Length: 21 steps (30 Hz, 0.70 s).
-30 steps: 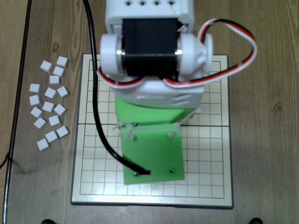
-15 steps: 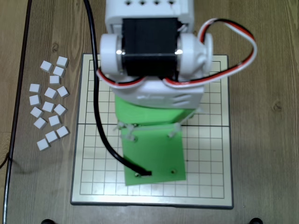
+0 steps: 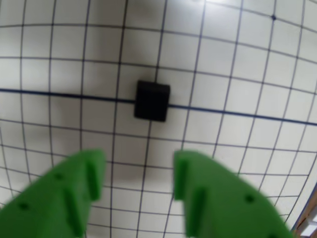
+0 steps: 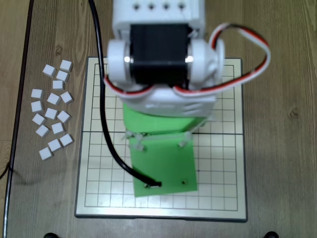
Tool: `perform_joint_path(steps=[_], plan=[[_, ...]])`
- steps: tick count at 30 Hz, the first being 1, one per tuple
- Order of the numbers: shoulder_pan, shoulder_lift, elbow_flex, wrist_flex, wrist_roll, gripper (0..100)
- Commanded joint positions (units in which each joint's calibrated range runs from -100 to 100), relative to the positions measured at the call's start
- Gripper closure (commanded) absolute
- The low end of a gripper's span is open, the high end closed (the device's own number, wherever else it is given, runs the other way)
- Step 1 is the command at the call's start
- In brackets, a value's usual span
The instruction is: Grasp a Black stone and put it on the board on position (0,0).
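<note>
The Black stone [image 3: 152, 100] lies flat on the board [image 3: 237, 148], seated on a crossing of the thick dark fold line and a thinner grid line in the wrist view; the centre dot itself is hidden under it, so I cannot confirm the exact intersection. It is a square block with no long axis to speak of, and its edges sit nearly parallel to the grid, turned only a touch. My pincer [image 3: 136, 181] hangs just below the stone in that view, its two green fingers [image 3: 81, 183] spread apart with bare board showing between them, holding nothing and clear of the stone. One small dark dot [image 3: 273, 18] marks an intersection near the upper right corner of the wrist view. From overhead, my own arm [image 4: 161, 54] and the green wrist plate (which carries the black cable [image 4: 106, 134]) cover the middle of the board [image 4: 218, 173], so the stone is out of sight there. On the wooden table [image 4: 282, 148], to the left of the board in the overhead view, a loose cluster of white blocks [image 4: 52, 111] lies scattered, well apart from the grid.
</note>
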Motion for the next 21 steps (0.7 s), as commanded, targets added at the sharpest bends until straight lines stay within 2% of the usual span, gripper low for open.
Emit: perform_joint_path(steps=[1, 7, 21], plan=[[0.6, -7.7, 3.0, -1.2, 0.3, 91], [0.3, -14.5, 14.3, -3.1, -0.3, 93], [-0.6, -41.2, 52.3, -13.2, -2.9, 93]])
